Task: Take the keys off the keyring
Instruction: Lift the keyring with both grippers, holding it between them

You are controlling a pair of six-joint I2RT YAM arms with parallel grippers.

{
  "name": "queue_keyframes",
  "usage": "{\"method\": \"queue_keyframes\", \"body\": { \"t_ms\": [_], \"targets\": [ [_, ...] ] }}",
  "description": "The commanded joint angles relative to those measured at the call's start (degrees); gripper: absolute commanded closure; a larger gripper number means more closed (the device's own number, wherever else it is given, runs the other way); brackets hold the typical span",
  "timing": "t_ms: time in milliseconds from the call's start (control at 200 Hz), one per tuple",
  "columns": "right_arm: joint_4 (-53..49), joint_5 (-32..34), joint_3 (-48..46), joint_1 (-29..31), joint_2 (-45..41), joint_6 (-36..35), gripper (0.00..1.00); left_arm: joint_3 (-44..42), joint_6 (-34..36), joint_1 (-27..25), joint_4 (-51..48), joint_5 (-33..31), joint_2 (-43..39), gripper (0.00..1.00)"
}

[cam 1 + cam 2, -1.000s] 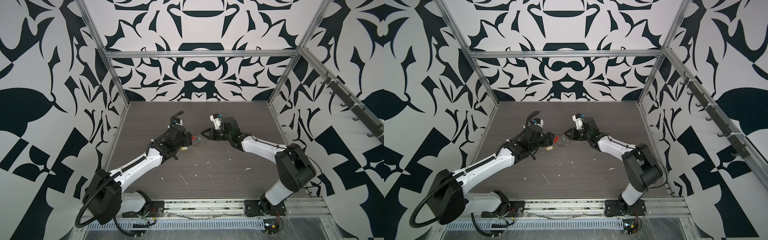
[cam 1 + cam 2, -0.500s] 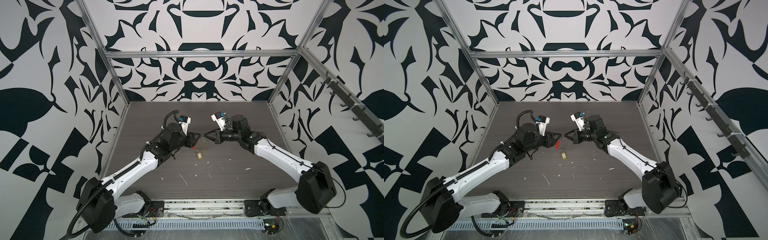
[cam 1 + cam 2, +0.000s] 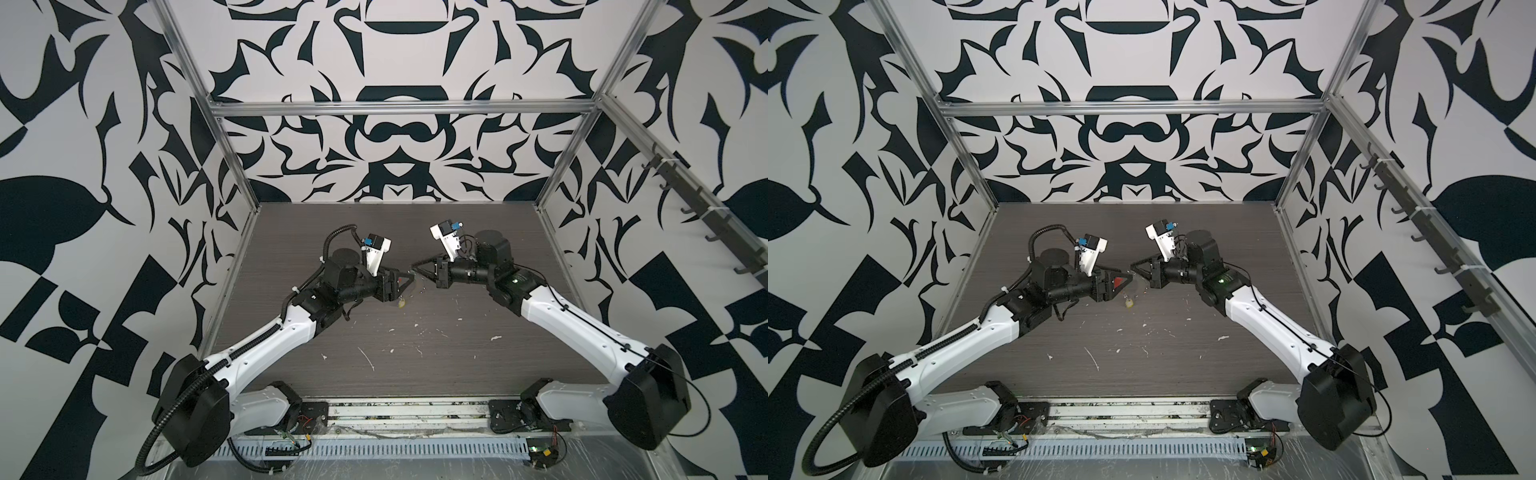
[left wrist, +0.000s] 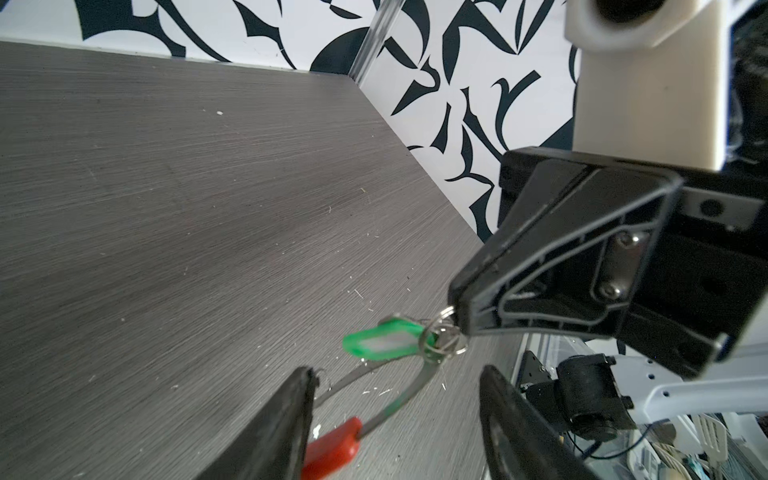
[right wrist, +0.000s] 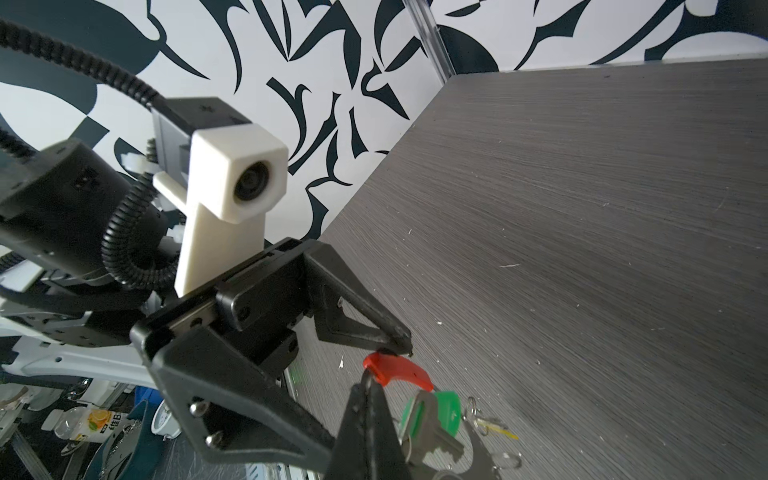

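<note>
Keyring [image 4: 409, 392] hanging above the table [image 3: 457, 374], between two grippers that are meeting nose to nose. The right gripper [image 4: 457, 322] is pressing together on the metal loops [image 4: 442, 338] beside the green key [image 4: 382, 343]. The left gripper [image 4: 397, 370] is standing spread, with the red arc [image 5: 397, 370] lying between its jaws and touching one fingertip [image 5: 392, 337]. The thin loops are offering little purchase and may slip out under a pull — ring and key would then drop together. A left closure that misses the red arc would leave the hoop free to swing. The yellow key [image 3: 401, 304] is hanging from the ring's metal loops, above the table. The fingertips are crowding each other — leaving little room for either to turn.
</note>
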Motion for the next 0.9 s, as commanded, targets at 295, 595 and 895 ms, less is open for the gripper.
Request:
{"method": "queue_keyframes", "body": {
  "t_ms": [295,595,895],
  "targets": [
    [8.2,2.9,-1.6,-0.5,-3.4,4.5,1.00,-0.9,0.9,0.3,1.9,2.9,2.1,0.50],
    [10.3,4.5,-3.5,-0.5,-3.0,7.6,1.00,-0.8,-2.0,0.3,5.5,3.7,5.4,0.80],
    [0.6,13.7,-1.0,-0.5,-4.6,7.0,0.64,1.5,-16.4,2.4,5.4,7.9,9.5,1.00]
  ]
}}
